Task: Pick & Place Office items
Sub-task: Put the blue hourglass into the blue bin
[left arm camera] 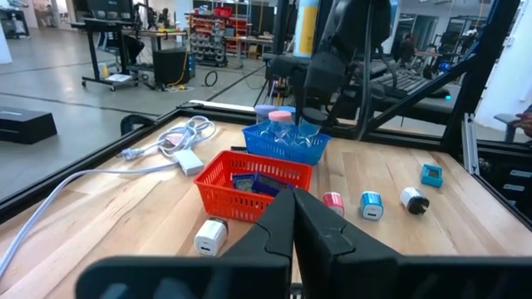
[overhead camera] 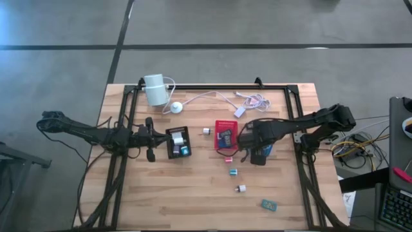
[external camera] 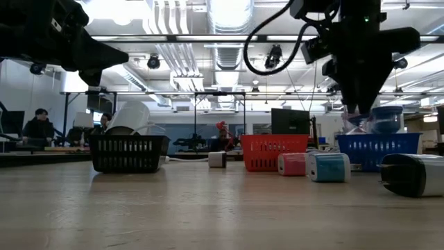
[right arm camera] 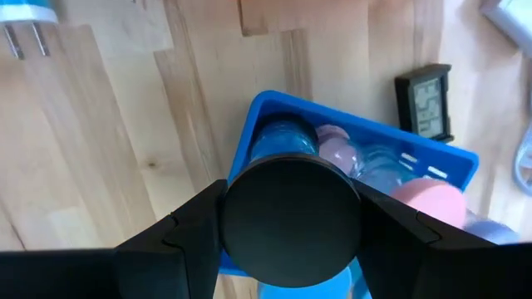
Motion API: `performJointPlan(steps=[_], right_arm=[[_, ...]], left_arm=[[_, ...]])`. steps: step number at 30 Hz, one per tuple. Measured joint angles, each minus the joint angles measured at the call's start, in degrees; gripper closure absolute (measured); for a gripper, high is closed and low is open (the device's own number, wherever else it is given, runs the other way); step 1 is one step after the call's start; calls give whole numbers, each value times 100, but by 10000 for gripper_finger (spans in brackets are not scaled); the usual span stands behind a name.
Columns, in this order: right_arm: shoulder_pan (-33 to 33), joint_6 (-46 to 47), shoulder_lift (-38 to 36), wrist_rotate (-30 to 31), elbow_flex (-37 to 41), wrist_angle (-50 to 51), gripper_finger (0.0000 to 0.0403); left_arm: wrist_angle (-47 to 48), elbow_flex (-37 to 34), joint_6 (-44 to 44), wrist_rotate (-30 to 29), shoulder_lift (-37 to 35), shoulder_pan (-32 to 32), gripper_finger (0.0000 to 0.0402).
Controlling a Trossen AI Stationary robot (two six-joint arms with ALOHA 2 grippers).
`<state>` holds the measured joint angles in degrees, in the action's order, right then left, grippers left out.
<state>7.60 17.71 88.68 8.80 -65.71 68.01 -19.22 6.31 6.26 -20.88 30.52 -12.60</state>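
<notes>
Overhead, even light falls on my desk (overhead camera: 193, 193); shadows beneath my arms are soft and short, and the wood shows no glare. Level with the desk, ceiling lights (external camera: 229, 14) blow out to white and my arms read as dark silhouettes against them; the nearest dark item (external camera: 413, 173) at the edge is blurred. From my left wrist, my own gripper (left arm camera: 293, 218) is a dark, soft-focus mass, while the red tray (left arm camera: 253, 183) is sharp. From my right wrist, the black disc (right arm camera: 291, 218) I hold is blurred and the blue tray (right arm camera: 266, 112) is evenly lit.
</notes>
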Motion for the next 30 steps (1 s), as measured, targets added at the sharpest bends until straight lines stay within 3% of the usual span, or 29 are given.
performJointPlan(steps=[30], right_arm=[[-11, -141, -111, -146, 840, -736, 165]], left_arm=[[-2, 0, -2, 0, 0, 0, 387]])
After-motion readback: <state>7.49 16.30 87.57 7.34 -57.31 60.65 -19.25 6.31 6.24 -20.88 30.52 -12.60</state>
